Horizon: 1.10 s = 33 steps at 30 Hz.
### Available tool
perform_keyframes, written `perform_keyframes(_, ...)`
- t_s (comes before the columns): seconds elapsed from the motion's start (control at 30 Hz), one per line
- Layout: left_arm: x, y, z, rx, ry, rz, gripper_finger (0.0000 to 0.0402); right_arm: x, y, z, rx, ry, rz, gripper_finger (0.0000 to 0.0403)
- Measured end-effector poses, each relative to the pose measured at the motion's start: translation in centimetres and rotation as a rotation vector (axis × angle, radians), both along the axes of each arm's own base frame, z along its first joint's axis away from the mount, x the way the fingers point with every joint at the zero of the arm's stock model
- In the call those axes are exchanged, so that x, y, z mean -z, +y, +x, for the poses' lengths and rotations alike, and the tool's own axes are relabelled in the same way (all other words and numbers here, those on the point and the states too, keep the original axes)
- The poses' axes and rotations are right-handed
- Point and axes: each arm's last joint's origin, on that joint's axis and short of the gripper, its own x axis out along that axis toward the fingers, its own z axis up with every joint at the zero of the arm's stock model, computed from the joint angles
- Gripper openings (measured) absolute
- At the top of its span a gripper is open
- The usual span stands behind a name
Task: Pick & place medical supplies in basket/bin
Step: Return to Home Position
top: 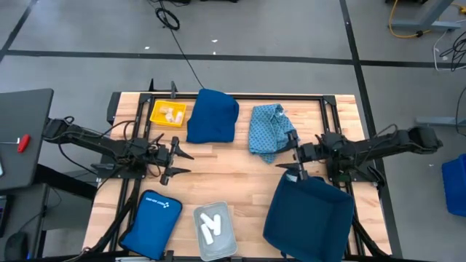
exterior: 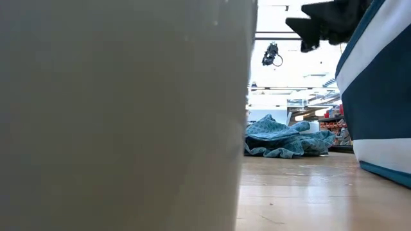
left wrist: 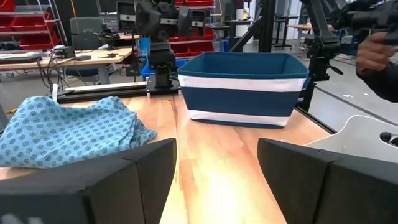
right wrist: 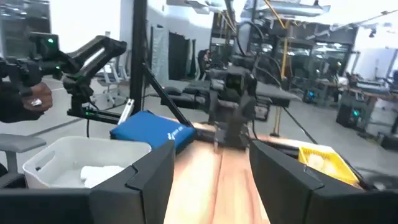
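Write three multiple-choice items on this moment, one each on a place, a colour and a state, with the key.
1. Where does the gray bin stand?
A. on the patterned cloth
B. between the blue zip pouch and the blue basket
C. on the floor

2. What colour is the small tray?
A. red
B. yellow
C. green

3. How are the left gripper and right gripper?
A. both open, holding nothing
B. left shut on a bandage
C. right shut on a cloth

Key: 1 B, the high view shows it flanked by both; 2 B, it is plainly yellow; 3 A, both wrist views show parted fingers with nothing between.
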Motion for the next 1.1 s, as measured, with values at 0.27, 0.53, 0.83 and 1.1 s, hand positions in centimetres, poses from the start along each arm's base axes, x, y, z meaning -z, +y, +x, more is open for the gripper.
perform_keyframes(0.27, 0.2, 0.0, 0.0, -0.005, 0.017, 0.006, 0.0229, 2.2, -1.7, -2.3, 0.133, -0.028, 0.028, 0.0215)
perform_keyframes(0.53, 0.4, 0.0, 0.0, -0.007, 0.036, 0.010, 0.0229, 3.7, -3.1, -3.7, 0.232, -0.056, 0.045, 0.0215)
perform_keyframes(0.83, 0.6, 0.0, 0.0, -0.007, 0.057, 0.013, 0.0229, 4.8, -4.2, -4.0, 0.111, 0.078, 0.089, 0.0215)
perform_keyframes(1.1, 0.8, 0.0, 0.0, -0.007, 0.088, -0.001, 0.0229, 3.5, -4.6, -5.0, 0.132, -0.025, 0.071, 0.0215)
